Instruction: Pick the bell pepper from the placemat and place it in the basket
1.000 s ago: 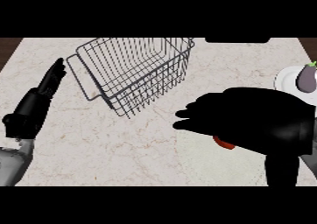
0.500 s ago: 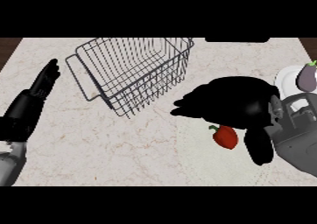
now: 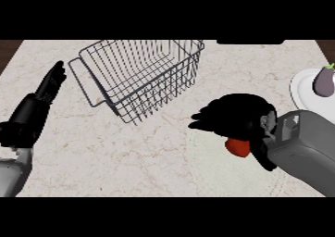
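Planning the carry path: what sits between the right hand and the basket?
Nothing. In the head view, only bare counter separates the right hand from the basket.

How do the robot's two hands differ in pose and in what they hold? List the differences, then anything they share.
The left hand has straight fingers pointing up; the right hand has extended fingers pointing left. The left hand holds nothing; the right hand is open over the red bell pepper. The left hand rests left of the wire basket; the right hand is right of it. Both are black, on grey forearms.
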### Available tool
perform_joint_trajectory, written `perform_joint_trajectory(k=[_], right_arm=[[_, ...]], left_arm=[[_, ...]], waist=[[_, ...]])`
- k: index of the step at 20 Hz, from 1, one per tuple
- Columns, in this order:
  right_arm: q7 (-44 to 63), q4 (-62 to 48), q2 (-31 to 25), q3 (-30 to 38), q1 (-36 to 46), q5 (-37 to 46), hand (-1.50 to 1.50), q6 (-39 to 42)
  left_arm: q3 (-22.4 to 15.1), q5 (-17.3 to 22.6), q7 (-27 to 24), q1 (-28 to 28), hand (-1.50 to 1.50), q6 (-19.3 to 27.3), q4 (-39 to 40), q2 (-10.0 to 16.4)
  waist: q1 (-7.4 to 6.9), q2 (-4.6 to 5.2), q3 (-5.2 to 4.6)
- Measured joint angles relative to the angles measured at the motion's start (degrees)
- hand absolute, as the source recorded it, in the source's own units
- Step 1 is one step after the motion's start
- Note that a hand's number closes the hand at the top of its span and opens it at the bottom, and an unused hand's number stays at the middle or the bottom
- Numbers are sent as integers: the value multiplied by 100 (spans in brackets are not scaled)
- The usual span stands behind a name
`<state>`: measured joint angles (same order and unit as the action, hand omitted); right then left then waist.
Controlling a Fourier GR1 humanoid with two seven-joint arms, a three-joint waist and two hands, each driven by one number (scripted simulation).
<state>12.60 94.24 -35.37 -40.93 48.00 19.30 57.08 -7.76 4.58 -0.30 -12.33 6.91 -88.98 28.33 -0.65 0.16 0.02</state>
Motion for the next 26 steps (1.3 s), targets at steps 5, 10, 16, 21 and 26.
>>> perform_joint_trajectory(k=[5, 10, 16, 21, 26], right_arm=[[-519, -182, -1, -297, -413, 876, -150, -318], [-1231, -792, 150, -361, -480, 1646, -150, -735], [-1980, -1159, 158, -264, -765, 2358, -150, -1250], [-2149, -1227, 439, -57, -930, 2823, -150, -1269], [-2469, -1403, 582, 68, -1231, 3237, -150, -1499]], left_arm=[[70, -115, -58, 77, 0, -55, 29, -146], [215, -183, -43, 21, 0, -217, 108, -211], [302, -387, -95, -13, 0, -284, 202, -390], [412, -508, 1, 150, 0, -380, -47, -472], [582, -572, 98, 16, 0, -521, -2, -525]], waist=[[15, -2, 1], [11, -2, 0], [31, -8, -1], [33, -15, -2], [48, -14, -3]])
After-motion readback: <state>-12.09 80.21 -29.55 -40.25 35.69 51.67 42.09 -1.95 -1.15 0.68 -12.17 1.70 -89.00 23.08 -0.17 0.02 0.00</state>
